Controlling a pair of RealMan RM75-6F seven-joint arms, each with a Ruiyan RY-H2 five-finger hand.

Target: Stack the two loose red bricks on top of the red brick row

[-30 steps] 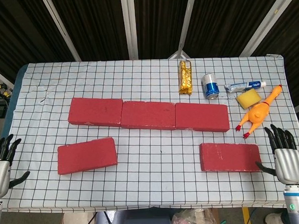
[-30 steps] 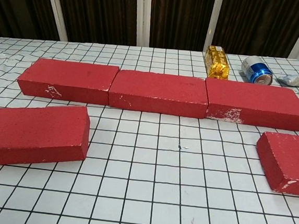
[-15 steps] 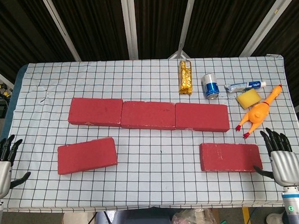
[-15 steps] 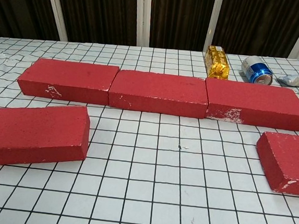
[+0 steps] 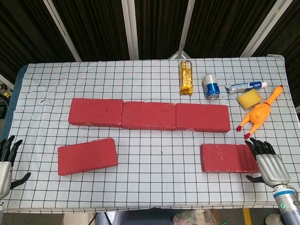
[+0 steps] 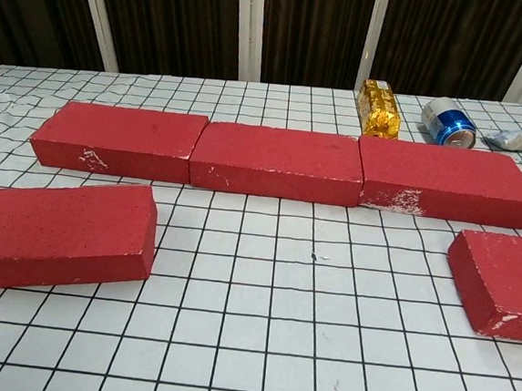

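Here the right robot hand (image 5: 268, 163), fingers spread and holding nothing, sits just beside the right loose brick (image 5: 229, 157); the left robot hand (image 5: 2, 167) is likewise released.

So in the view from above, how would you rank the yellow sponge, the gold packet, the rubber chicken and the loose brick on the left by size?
Largest to smallest as they look in the head view:
1. Loose brick on the left
2. Rubber chicken
3. Gold packet
4. Yellow sponge
The chicken and packet look close; I would not insist on their order.
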